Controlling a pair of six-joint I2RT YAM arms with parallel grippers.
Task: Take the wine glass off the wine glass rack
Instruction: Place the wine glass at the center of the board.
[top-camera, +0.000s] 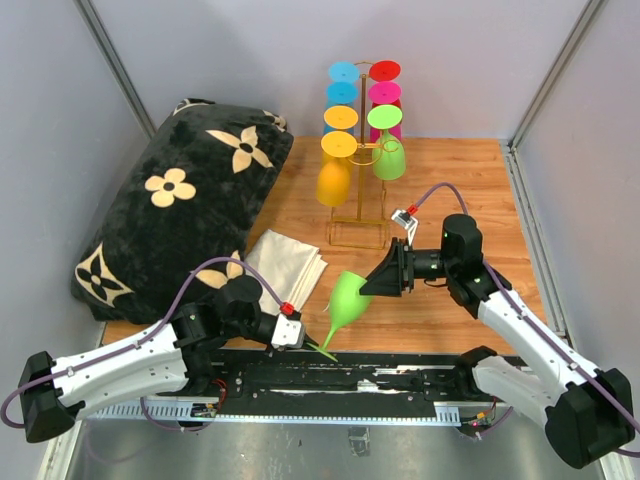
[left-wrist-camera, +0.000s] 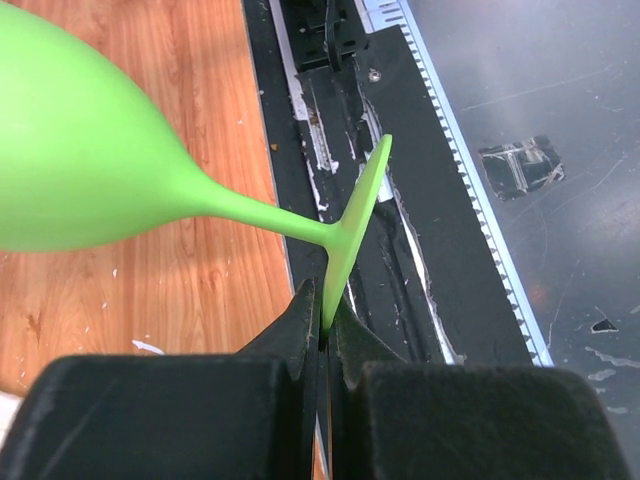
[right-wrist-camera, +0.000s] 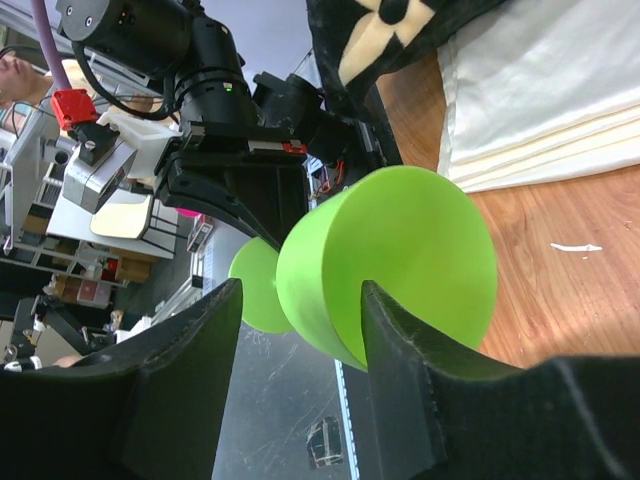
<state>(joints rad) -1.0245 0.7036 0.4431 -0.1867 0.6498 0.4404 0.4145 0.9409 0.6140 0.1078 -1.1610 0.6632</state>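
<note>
The green glass (top-camera: 348, 298) is hanging tilted over the near edge of the counter (top-camera: 460, 190), well apart from the rack (top-camera: 362, 192), so the lift-off looks done and a handover seems to be under way. The left gripper (left-wrist-camera: 322, 322) is pinching the rim of its foot, while the right gripper (right-wrist-camera: 300, 298) is straddling the bowl, jaws apart with a gap showing on one side. Next, the right probably needs to be clamping gently before the left is letting go.
</note>
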